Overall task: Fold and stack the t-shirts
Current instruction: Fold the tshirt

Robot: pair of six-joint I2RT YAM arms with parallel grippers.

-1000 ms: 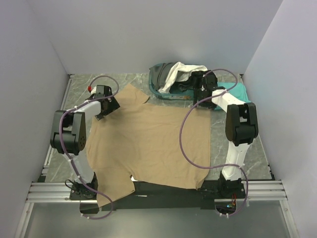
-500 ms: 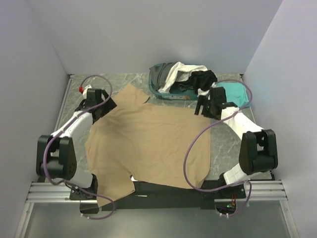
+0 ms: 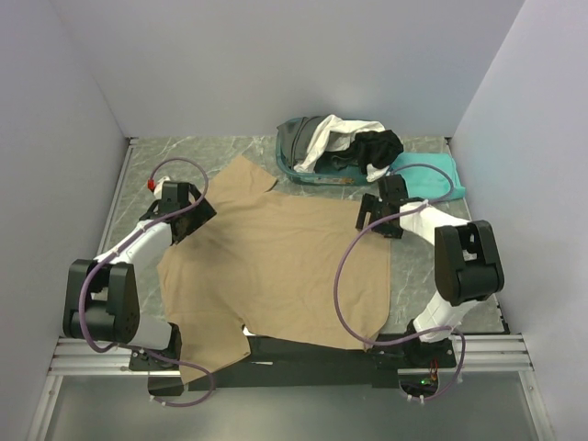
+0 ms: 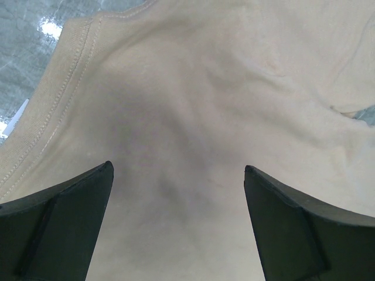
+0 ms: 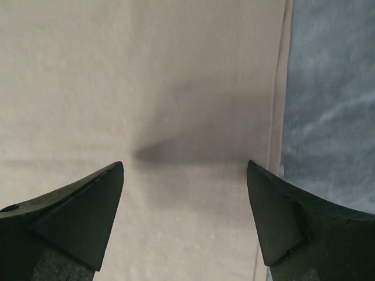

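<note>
On tabletop (image 3: 138, 165), L & R jaws both wide, empty, above flat tan tee (image 3: 276, 266) at its L & R edges; rear basket (image 3: 294, 171) holds white tee (image 3: 323, 136), black tee (image 3: 377, 145).

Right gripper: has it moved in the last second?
Yes. The right gripper left its place beside the basket, came toward the near side, and is now open over the edge of the tan shirt.

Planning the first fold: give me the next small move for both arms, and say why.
Probably lower both and close on the cloth. The left end effector and right end effector hover open over the flat tan t-shirt, the right by its hemmed edge, neither holding anything.
</note>
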